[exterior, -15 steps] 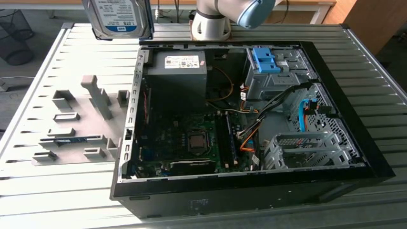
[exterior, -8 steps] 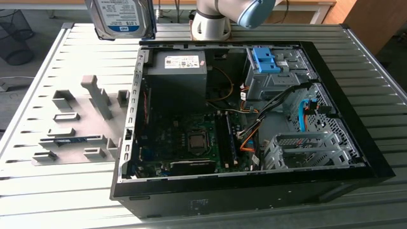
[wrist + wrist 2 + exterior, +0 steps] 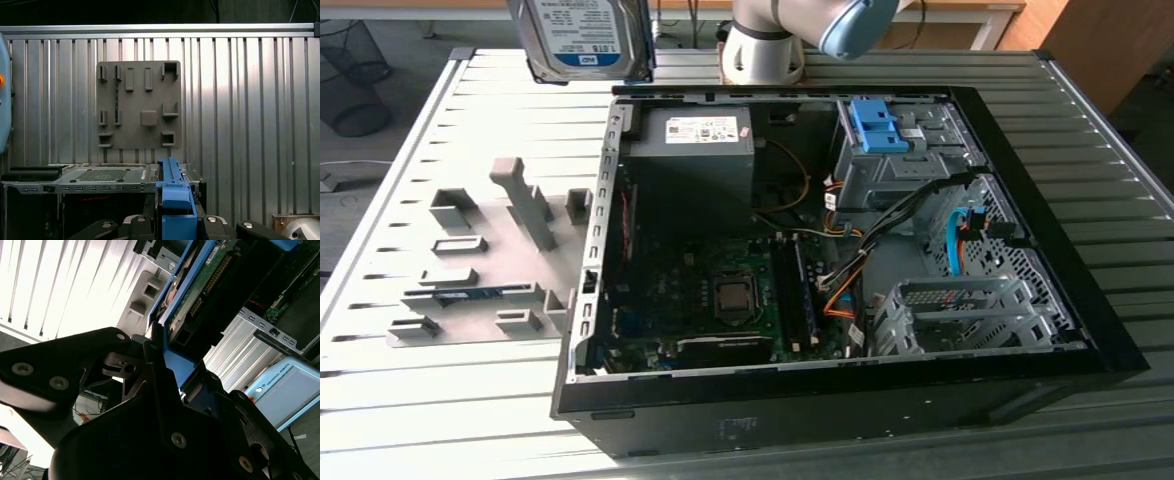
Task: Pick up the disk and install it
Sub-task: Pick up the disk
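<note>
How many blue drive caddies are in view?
1. It frames the disk, held by the gripper; the other blue piece is a latch bracket on the drive cage of the computer case. More may be hidden.

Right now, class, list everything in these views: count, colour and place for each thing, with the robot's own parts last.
disk: one, silver with blue caddy, held in the air at the exterior view's top edge.
computer case: one, black, open, lying on the table.
power-supply box: one, dark with white sticker, inside the case.
bracket: one, blue, in the case's drive cage.
motherboard: one, dark green, on the case floor.
fixture plate: one, grey, on the table at the exterior view's left of the case.
table: one, silver slatted metal, under everything.
arm: one, grey and pale blue, beyond the case in the exterior view.
claw: one, black, shut on the disk's caddy.
</note>
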Controlling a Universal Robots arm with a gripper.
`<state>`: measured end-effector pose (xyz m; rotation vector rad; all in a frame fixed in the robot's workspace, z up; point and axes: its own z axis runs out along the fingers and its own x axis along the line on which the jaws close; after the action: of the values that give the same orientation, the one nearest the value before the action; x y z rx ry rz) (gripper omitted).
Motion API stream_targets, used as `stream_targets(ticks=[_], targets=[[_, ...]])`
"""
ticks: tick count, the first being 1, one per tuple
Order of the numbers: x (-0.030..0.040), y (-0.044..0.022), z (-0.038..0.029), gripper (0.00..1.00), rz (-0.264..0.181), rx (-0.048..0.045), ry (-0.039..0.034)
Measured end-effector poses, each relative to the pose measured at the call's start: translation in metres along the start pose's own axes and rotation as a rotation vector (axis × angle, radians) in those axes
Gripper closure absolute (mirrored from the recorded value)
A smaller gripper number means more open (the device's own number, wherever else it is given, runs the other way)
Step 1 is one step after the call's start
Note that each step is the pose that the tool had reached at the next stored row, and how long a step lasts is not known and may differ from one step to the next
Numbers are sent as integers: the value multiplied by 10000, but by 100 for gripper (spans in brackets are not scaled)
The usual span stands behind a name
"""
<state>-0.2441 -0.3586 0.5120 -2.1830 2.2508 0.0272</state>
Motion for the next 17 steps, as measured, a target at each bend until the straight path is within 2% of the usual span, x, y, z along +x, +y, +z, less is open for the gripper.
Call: stream_targets(ticks=[17], targets=[[-4,-127,-1,63,1,0,0]])
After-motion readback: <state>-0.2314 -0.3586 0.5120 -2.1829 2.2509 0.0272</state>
